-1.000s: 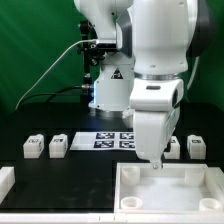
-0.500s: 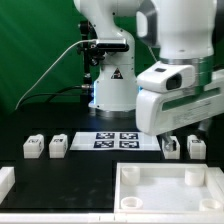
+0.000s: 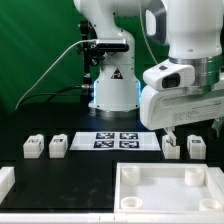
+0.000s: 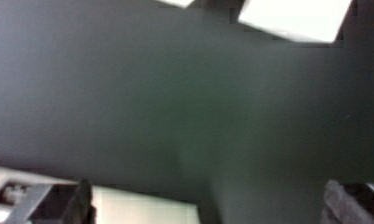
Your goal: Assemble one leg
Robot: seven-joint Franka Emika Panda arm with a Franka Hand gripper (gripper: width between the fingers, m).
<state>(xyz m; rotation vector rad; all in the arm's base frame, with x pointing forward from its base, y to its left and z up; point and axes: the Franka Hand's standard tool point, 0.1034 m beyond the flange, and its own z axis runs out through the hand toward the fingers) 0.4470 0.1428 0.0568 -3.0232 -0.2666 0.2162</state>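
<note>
Four small white legs stand on the black table in the exterior view: two on the left (image 3: 33, 147) (image 3: 57, 146) and two on the right (image 3: 171, 146) (image 3: 196, 146). The large white tabletop panel (image 3: 135, 172) lies at the front. My gripper (image 3: 190, 130) hangs in the air above the two right legs and touches nothing. In the blurred wrist view the gripper (image 4: 205, 205) is open and empty. Its dark fingertips (image 4: 51, 205) stand wide apart over the black table, with a white surface (image 4: 148, 205) by one of them.
The marker board (image 3: 115, 140) lies between the leg pairs, in front of the robot base (image 3: 108, 85). A white piece (image 3: 5, 180) sits at the front left edge. A blurred white patch (image 4: 290, 15) shows at the wrist view's edge.
The gripper has risen from the panel's far edge and moved to the exterior view's right, above the right legs. The legs and panel have not moved.
</note>
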